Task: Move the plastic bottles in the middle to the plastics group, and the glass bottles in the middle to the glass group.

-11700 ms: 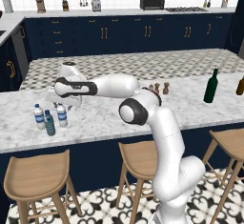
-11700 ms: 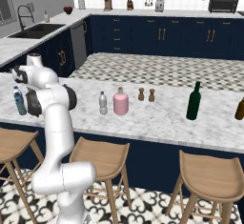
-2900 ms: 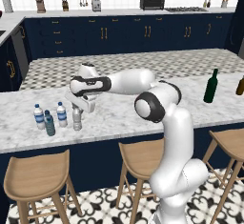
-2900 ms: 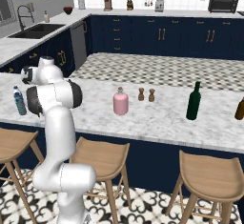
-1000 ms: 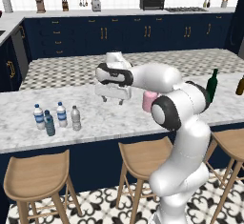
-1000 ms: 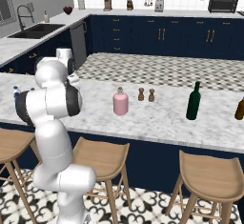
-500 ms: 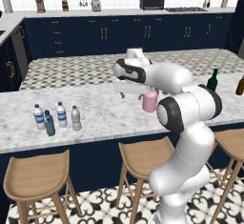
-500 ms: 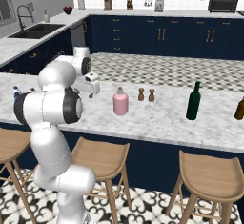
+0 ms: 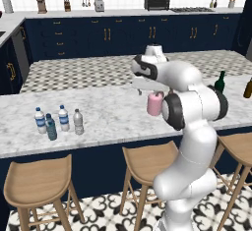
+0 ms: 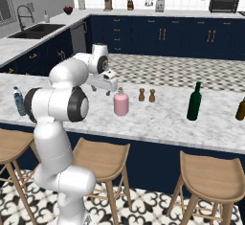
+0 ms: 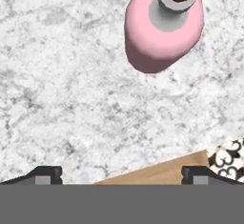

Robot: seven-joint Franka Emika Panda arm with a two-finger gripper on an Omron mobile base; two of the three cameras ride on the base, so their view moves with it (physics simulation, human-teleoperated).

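The squat pink glass bottle [image 9: 155, 103] [image 10: 121, 103] stands upright near the front of the marble island. My gripper [image 9: 141, 91] [image 10: 101, 91] hangs open well above the counter, close beside the bottle on its left, and holds nothing. In the hand view the pink bottle [image 11: 162, 32] sits well ahead of the open gripper [image 11: 121, 175], outside the jaws. Several small plastic water bottles [image 9: 63, 118] stand together at the island's left end; one [image 10: 19, 102] also shows at the left edge of the right base view. The dark green wine bottle [image 9: 220, 82] [image 10: 194, 102] and the amber bottle [image 9: 248, 87] [image 10: 240, 109] stand at the right end.
Two small brown shakers [image 10: 146, 95] stand just behind and to the right of the pink bottle. Wooden stools [image 9: 147, 158] [image 10: 103, 158] line the island's front edge. A stool seat [image 11: 157, 173] shows below the counter edge in the hand view.
My arm has swung right along the counter, away from the plastic bottles, and the hand now hangs beside the pink bottle. The jaws stayed open.
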